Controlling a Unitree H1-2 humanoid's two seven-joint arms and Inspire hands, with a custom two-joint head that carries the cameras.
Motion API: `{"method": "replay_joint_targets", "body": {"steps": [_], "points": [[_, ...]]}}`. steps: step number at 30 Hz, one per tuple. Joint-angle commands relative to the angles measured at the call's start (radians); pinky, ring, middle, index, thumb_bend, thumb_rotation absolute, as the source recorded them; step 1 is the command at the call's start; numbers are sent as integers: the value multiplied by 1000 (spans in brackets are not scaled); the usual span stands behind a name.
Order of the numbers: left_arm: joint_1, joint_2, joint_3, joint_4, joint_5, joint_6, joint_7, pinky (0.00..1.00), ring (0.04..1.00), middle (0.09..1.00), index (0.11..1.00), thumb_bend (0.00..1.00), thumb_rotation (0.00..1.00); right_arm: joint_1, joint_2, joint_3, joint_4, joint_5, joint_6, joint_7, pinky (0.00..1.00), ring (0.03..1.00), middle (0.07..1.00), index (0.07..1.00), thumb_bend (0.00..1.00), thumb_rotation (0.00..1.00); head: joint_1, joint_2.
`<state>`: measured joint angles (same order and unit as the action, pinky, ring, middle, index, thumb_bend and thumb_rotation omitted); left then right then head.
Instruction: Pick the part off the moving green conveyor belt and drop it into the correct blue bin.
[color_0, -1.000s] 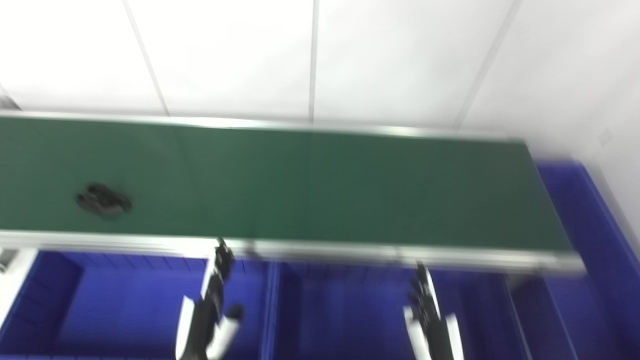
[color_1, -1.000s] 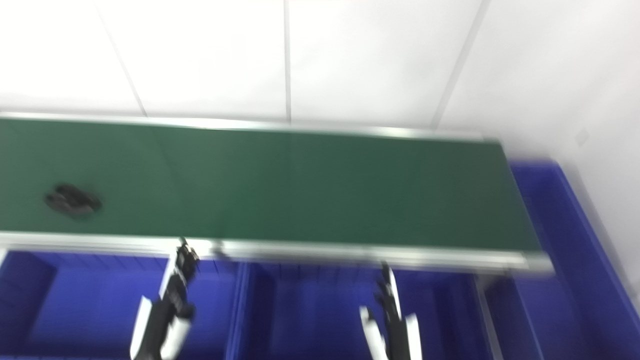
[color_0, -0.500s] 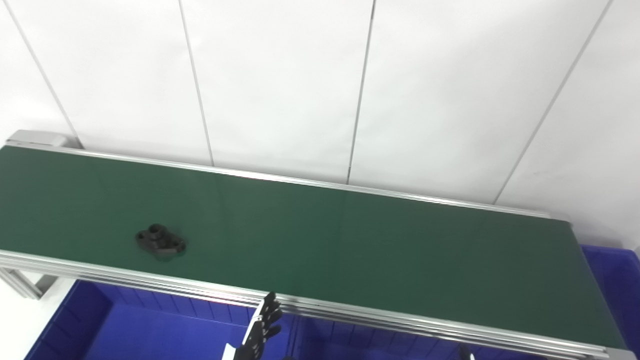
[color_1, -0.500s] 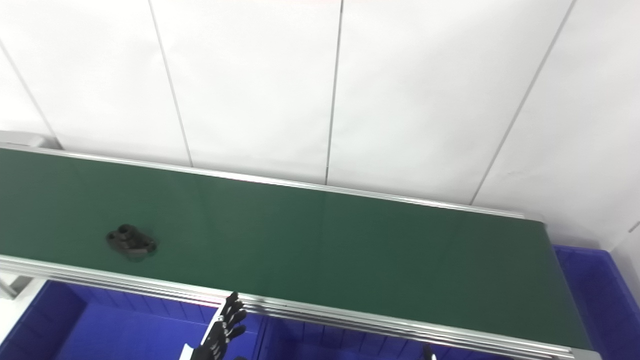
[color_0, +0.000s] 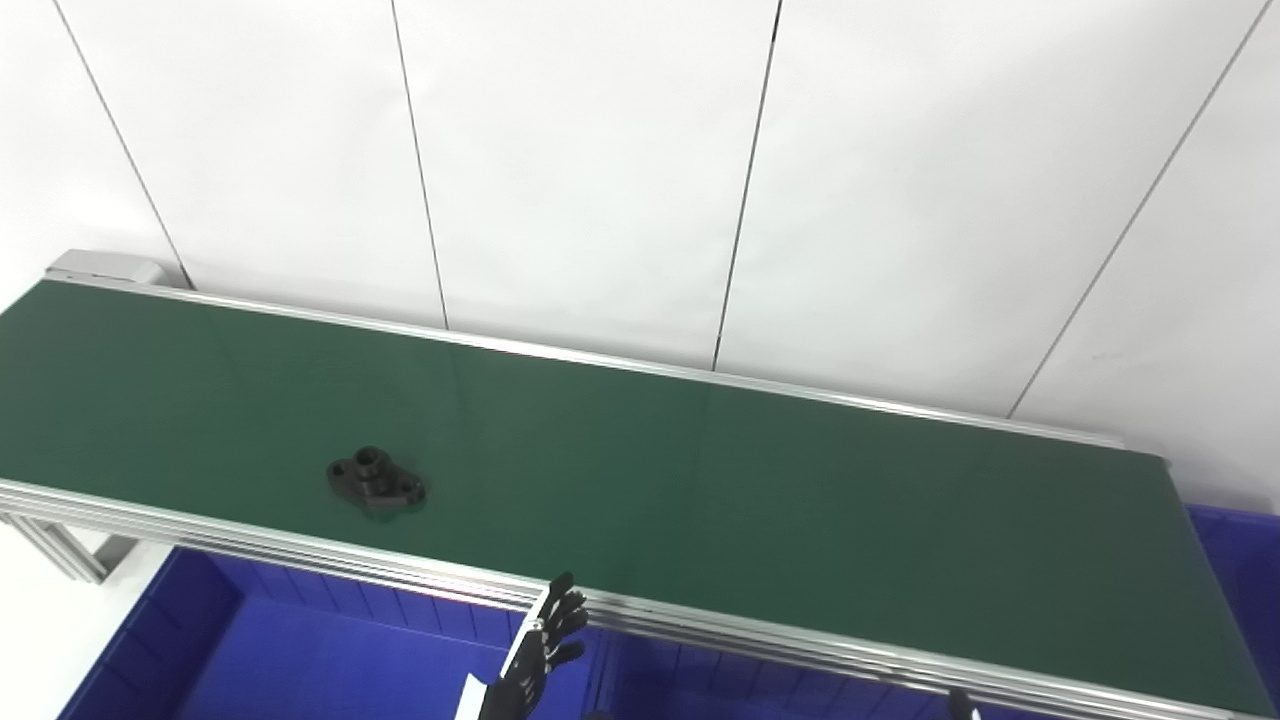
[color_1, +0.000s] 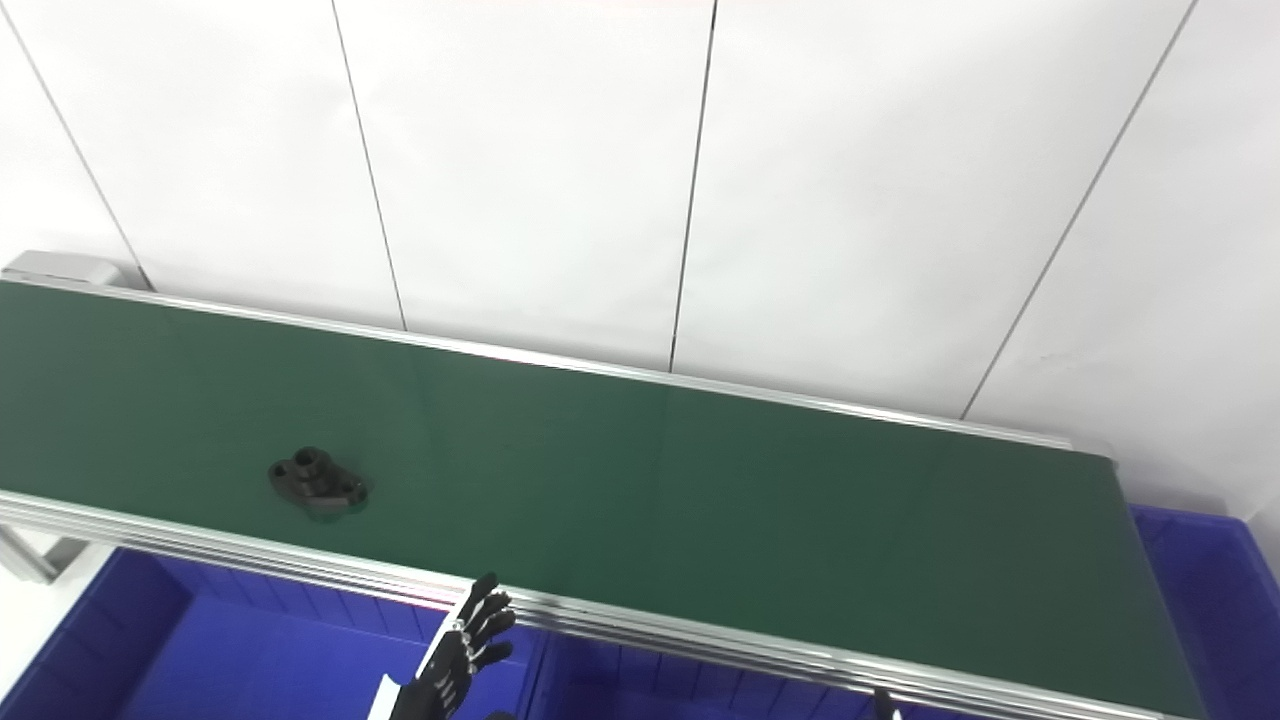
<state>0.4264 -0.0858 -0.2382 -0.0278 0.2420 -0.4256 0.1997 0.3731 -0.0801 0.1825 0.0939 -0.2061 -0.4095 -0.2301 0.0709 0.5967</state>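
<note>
Left hand (color_0: 540, 650) empty at bottom centre, fingers spread; black part (color_0: 376, 481) on green belt (color_0: 750, 500), centre-left.

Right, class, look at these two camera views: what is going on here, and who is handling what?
A humanoid robot stands at a green conveyor belt. One black part lies on the belt, near its front edge, and nothing touches it. The left hand is open, fingers spread, raised just below the belt's front rail, to the right of the part. Only a fingertip of the right hand shows at the bottom edge. Blue bins sit under the belt.
</note>
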Motion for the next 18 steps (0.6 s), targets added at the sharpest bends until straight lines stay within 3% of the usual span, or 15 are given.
{"method": "replay_joint_targets", "body": {"steps": [1,6,11,16,18], "points": [[5,4,8,-36,-20,-17,-16,845,899,927,957,797,822,1,14,10,-26,-9,-60,0,939,957,992,1000,710,1000,-24,5],[4,3,32,-49,-17,-4,-17,874,911,937,967,792,861,-1,4,49,-25,-11,-60,-8,918,947,988,1000,771,1000,-46,22],[8,0,45,-73,-27,23,-34,880,915,936,976,788,889,10,23,51,-53,-76,-60,-72,922,915,928,1000,846,1000,-75,67],[23,6,42,-126,-47,72,-63,918,935,961,996,779,897,33,29,42,-135,-138,-44,-55,870,900,924,1000,865,993,-121,93],[31,8,41,-142,-54,83,-73,950,950,982,1000,766,909,40,33,42,-175,-141,-47,-47,836,884,914,998,832,931,-128,99]]}}
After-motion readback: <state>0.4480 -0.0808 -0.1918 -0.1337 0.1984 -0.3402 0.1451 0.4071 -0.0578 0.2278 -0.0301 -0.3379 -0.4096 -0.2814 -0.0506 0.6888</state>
